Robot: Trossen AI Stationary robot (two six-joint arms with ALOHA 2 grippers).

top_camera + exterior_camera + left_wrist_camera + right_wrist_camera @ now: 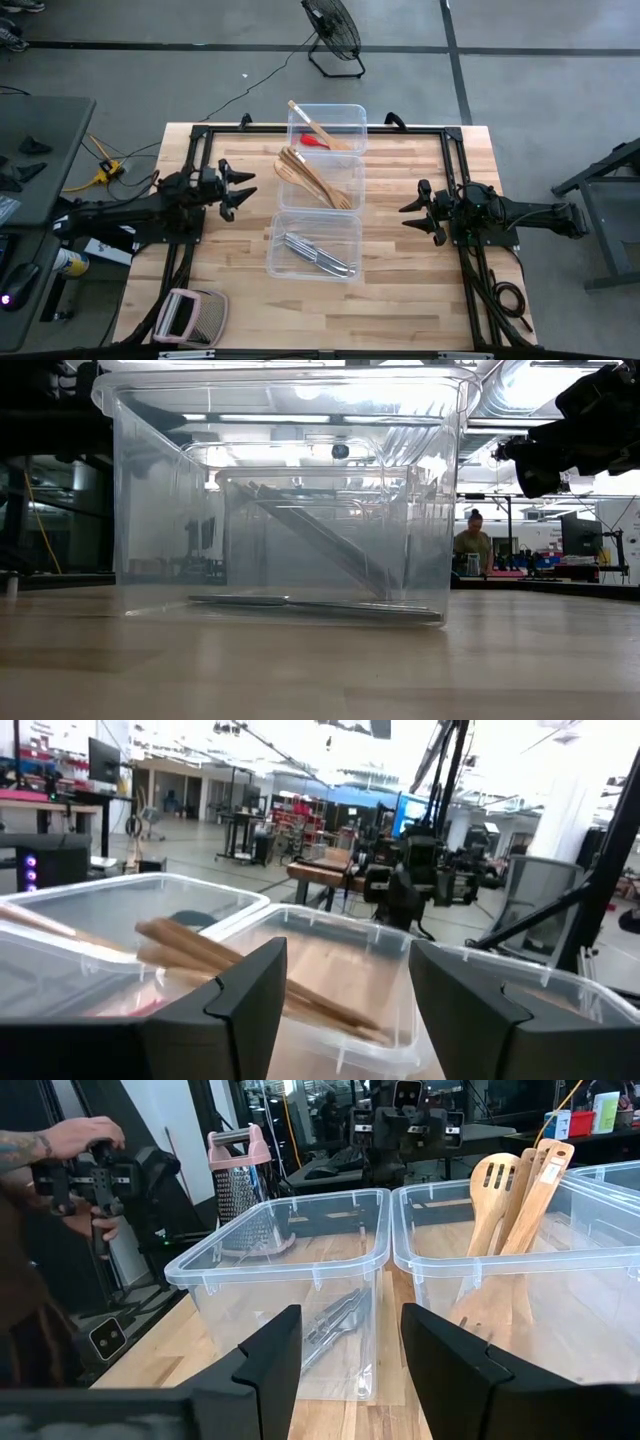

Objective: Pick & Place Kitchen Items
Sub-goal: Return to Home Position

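Clear tubs (pixel 273 252) line a pale wooden counter (pixel 420 290) on a grey workshop floor (pixel 520 80). Wooden spoons and spatulas (pixel 315 178) lean in the middle tub; silver cutlery (pixel 318 255) lies in an end tub. Left claw (pixel 240 190) and right claw (pixel 415 212) flank them, fingers apart.

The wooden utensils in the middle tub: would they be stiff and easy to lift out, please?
Probably stiff: the wooden utensils look solid and straight. Likely light, being slim. They lean together in the tub, so lifting one may shift its neighbours.
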